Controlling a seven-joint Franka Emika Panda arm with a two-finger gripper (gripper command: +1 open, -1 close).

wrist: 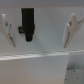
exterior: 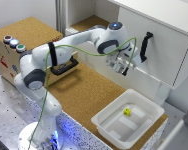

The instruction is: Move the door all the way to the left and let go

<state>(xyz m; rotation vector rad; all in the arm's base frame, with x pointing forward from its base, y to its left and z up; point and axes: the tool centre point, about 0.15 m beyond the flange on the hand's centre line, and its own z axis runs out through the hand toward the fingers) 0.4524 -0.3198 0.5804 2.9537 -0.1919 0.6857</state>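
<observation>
The gripper point(exterior: 125, 64) is held with jaws spread just beside the black handle point(exterior: 144, 46) of the white door point(exterior: 164, 50), which is seen behind the cork surface point(exterior: 89, 90).

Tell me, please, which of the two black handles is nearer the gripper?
The short black bar handle on the white door, just beside the gripper; the other handle sits on the cork-topped box, behind the arm.

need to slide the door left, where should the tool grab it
Grip the black bar handle on the door, coming straight at the panel face. The bar stands off it vertically, so the open tool can close across it from both sides.
</observation>
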